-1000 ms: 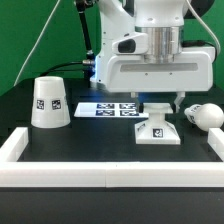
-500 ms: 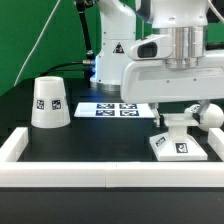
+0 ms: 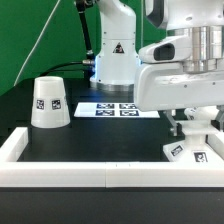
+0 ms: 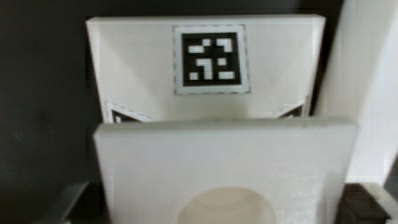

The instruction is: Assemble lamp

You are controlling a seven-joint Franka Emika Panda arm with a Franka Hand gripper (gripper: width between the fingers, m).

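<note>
- The fingers (image 3: 180,126) of my gripper (image 3: 192,128) sit on both sides of the lamp base (image 3: 193,150). I think they are pinching it, because the base goes where they go.
- In the wrist view the lamp base (image 4: 210,90) fills the picture. Its tag faces the camera and the round hole in its raised top is just below.
- A second ago the base is in the middle of the black table (image 3: 100,140), in front of the marker board (image 3: 113,108). Now it is far over on the exterior view's right, close to the white wall (image 3: 60,176) at the front.
- I think I am sliding the base into that corner so it sits firm for the next parts.
- The lamp shade (image 3: 50,103) stands in the same place, well apart on the exterior view's left.
- I see the bulb beside the base a second ago. Now the gripper hides part of it, but it still shows behind the base.
</note>
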